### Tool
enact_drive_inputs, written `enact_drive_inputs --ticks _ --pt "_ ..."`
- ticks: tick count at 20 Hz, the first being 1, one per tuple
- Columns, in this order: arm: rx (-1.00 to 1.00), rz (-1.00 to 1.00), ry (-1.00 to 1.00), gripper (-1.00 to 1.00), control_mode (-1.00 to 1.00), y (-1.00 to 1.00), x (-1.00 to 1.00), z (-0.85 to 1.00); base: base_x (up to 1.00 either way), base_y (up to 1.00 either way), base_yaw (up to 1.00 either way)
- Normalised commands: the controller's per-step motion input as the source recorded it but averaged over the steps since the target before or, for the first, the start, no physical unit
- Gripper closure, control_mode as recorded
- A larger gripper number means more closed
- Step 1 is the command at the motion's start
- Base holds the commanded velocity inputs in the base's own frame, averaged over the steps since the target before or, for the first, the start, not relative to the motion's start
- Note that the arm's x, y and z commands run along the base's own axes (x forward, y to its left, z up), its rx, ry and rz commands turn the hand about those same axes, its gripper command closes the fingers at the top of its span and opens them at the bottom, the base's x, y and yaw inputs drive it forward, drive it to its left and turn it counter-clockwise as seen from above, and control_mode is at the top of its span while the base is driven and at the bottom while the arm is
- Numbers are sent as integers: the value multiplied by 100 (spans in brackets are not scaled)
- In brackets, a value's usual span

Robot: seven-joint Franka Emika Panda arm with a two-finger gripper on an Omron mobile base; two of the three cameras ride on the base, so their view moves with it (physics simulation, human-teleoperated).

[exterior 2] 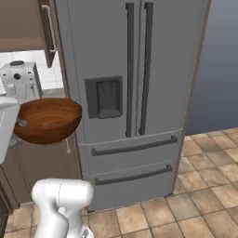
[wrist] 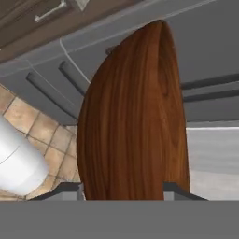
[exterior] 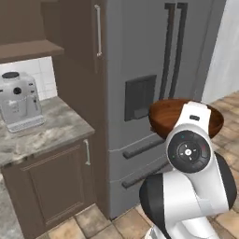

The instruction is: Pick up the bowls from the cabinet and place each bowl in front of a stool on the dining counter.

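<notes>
Gripper (wrist: 122, 189) clamped on the rim of the reddish-brown bowl (exterior 2: 46, 120), held in the air before the grey fridge (exterior 2: 135, 93). Coffee machine (exterior: 18, 100) on the worktop (exterior: 51, 130) nearby.

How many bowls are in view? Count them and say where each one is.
1. The reddish-brown bowl is held off the ground in the gripper, in front of the grey fridge. Another bowl may be out of view.
</notes>
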Motion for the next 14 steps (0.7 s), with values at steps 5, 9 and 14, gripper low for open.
enact_drive_inputs --ticks 5,9,14 --pt "0 0 0 100 100 0 0 0 4 -98 -70" --pt "0 0 0 100 100 0 0 0 19 -82 -81" --pt "0 0 0 100 100 0 0 0 26 -61 -82"
